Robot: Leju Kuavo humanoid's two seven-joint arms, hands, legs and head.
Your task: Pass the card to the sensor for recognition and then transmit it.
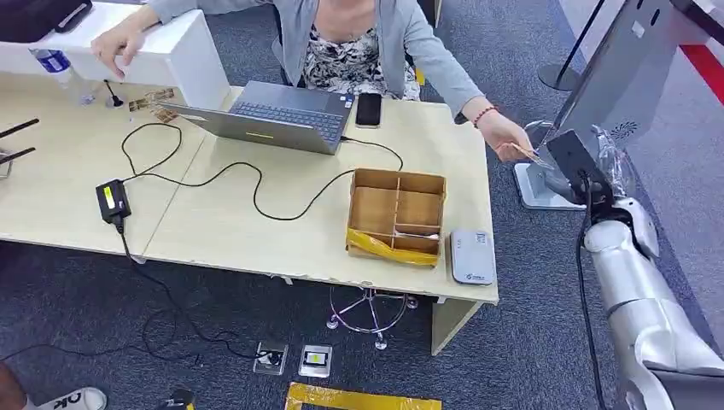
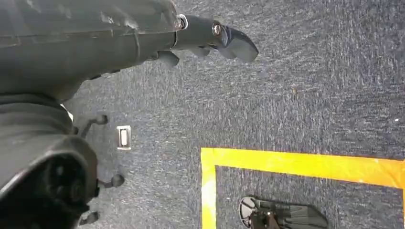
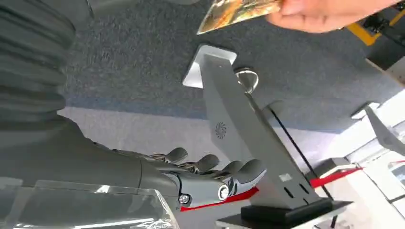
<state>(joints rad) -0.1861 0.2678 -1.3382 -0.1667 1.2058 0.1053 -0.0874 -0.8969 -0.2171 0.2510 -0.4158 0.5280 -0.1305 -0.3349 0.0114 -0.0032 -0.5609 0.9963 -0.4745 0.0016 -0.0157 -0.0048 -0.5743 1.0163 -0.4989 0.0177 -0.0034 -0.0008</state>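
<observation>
While beside table edge (image 1: pixel 489 213), card (image 1: pixel 531 154).

Right hand (image 3: pixel 210 179) raised, empty, fingers apart, left hand (image 2: pixel 210 40) hanging, empty, uncurled

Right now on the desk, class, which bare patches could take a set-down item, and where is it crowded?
Free: the desktop left of the power adapter, and the strip between the cable and the desk's front edge, left of the wooden box. Crowded: the back by the laptop and phone, and the front right corner with the box and card reader.
</observation>
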